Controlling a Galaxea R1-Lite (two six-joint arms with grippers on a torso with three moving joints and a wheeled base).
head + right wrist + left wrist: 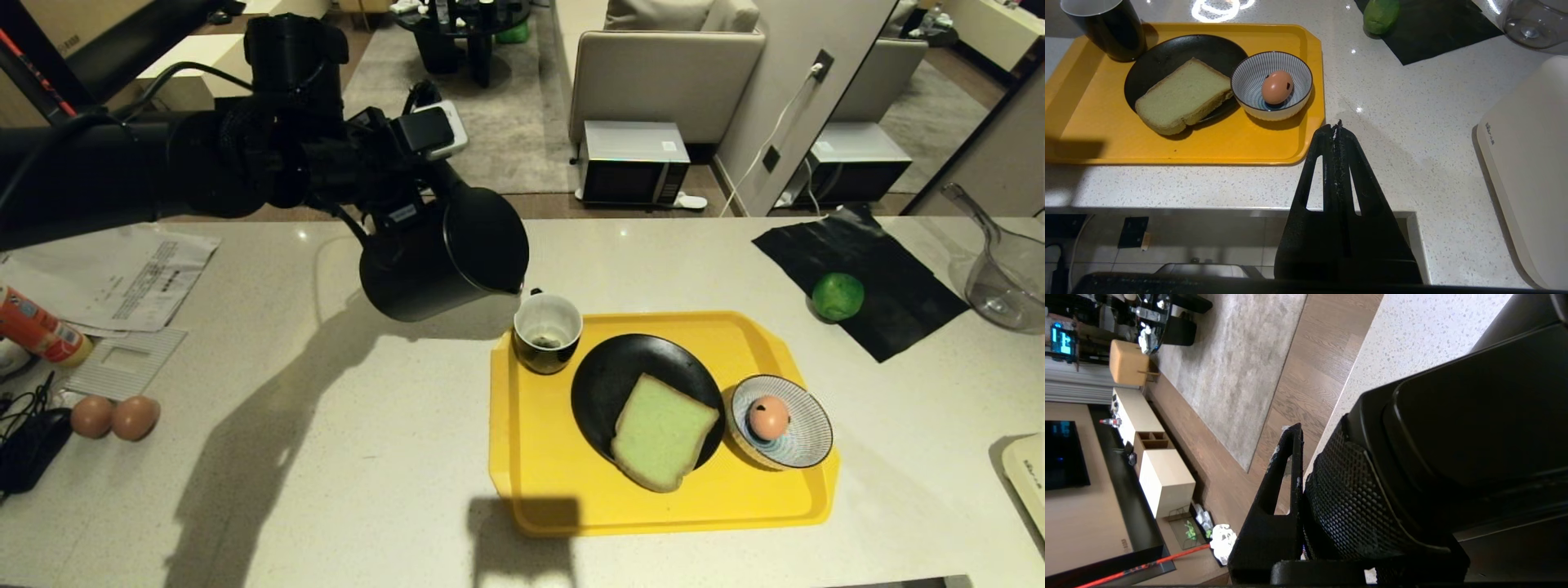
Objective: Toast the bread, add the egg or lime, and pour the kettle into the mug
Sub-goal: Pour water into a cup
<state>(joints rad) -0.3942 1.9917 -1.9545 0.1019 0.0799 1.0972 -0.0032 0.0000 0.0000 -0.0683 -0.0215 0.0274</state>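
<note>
My left gripper (397, 214) is shut on the textured handle of the black kettle (445, 261), which hangs tilted above the counter. Its spout points down at the rim of the mug (547, 331). No stream of water shows. In the left wrist view one finger (1289, 457) presses the handle (1355, 498); the other is hidden behind the kettle (1474, 416). The mug stands on the yellow tray (531, 457). The bread (663, 430) lies on a black plate (600, 384), and the egg (768, 416) sits in a striped bowl (804, 445). The lime (838, 296) rests on a black mat (890, 286). My right gripper (1336, 124) is shut and empty at the counter's front edge.
Two plain brown eggs (114, 416), papers (122, 278) and an orange tube (37, 327) lie at the counter's left end. A clear glass jug (1008, 278) stands at the far right, and a white appliance (1029, 482) sits at the right front.
</note>
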